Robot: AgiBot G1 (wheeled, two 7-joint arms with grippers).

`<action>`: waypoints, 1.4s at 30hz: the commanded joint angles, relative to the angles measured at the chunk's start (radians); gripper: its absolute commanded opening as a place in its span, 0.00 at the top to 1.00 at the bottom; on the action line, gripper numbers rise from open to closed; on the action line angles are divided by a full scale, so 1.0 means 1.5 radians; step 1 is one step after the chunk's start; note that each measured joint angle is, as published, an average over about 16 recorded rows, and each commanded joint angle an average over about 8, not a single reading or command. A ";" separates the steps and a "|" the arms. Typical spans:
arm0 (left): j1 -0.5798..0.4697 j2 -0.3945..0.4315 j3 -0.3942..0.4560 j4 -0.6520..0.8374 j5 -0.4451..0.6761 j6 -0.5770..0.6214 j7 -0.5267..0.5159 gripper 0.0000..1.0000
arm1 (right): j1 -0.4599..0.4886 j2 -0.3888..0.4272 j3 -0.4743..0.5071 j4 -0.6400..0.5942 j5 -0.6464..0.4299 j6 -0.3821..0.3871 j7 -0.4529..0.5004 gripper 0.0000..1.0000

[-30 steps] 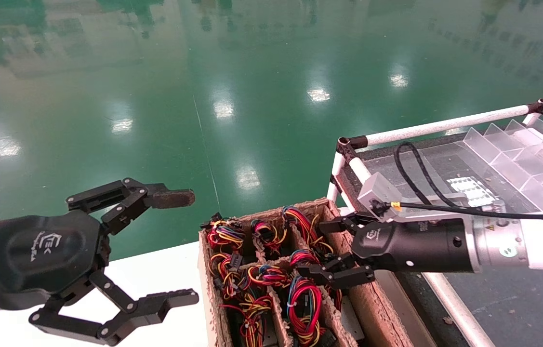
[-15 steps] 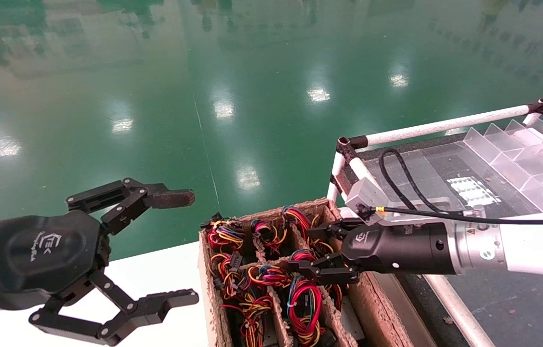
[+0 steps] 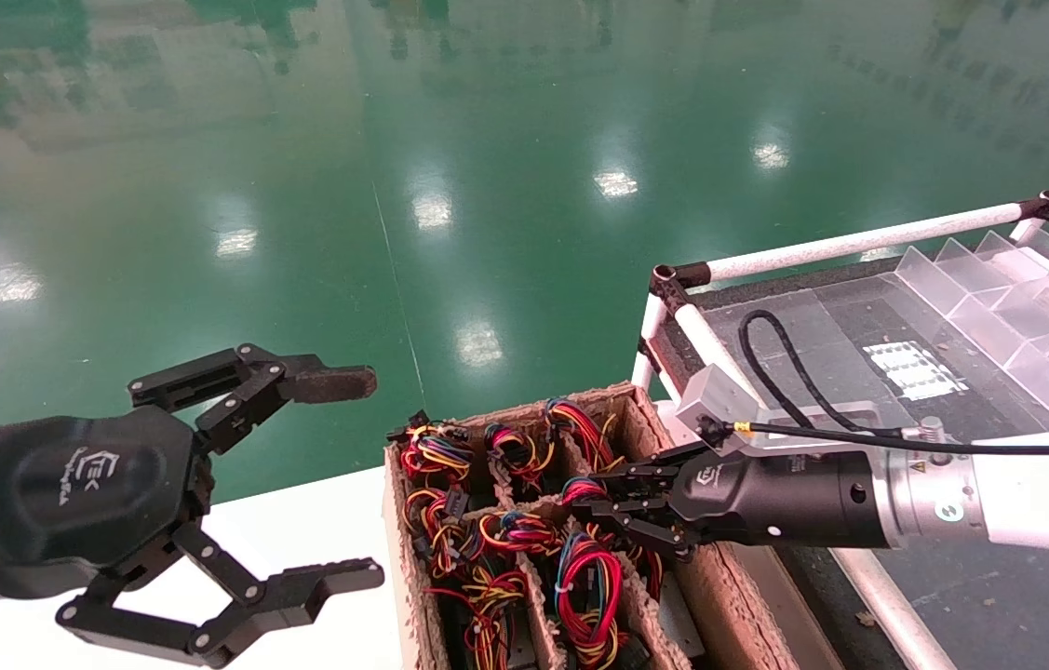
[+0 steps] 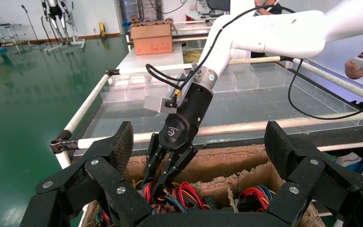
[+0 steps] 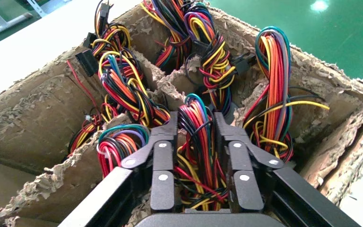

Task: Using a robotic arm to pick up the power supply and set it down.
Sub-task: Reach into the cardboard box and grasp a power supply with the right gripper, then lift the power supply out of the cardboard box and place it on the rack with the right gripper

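The power supply shows mostly as its tied bundle of red, yellow, orange and black wires (image 5: 196,142) standing up out of a middle compartment of the cardboard box (image 3: 729,605). Its grey case is partly hidden down in the compartment. My right gripper (image 3: 580,502), the robotic arm's, reaches in from the right and is closing on this bundle (image 3: 583,490), one finger on each side (image 5: 196,118). The left wrist view shows it from the front, gripper (image 4: 153,189) among the wires. My left gripper (image 3: 361,476) hangs open and empty to the left of the box.
Other compartments of the box hold several like wire bundles (image 3: 436,456). The box stands on a white table (image 3: 301,530). A white pipe frame (image 3: 859,244) with clear plastic dividers (image 3: 999,307) lies to the right. Green floor lies beyond.
My right gripper moved left and down into the box and its fingers are closing from wide open onto the wire bundle. The left arm has not moved.
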 commanded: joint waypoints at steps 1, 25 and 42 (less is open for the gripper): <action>0.000 0.000 0.000 0.000 0.000 0.000 0.000 0.00 | 0.000 -0.002 0.000 -0.003 -0.001 0.002 -0.004 1.00; 0.000 0.000 0.000 0.000 0.000 0.000 0.000 0.00 | -0.015 0.075 0.073 0.032 0.119 -0.038 -0.007 1.00; 0.000 0.000 0.000 0.000 0.000 0.000 0.000 0.00 | 0.068 0.127 0.146 0.021 0.196 -0.047 -0.014 1.00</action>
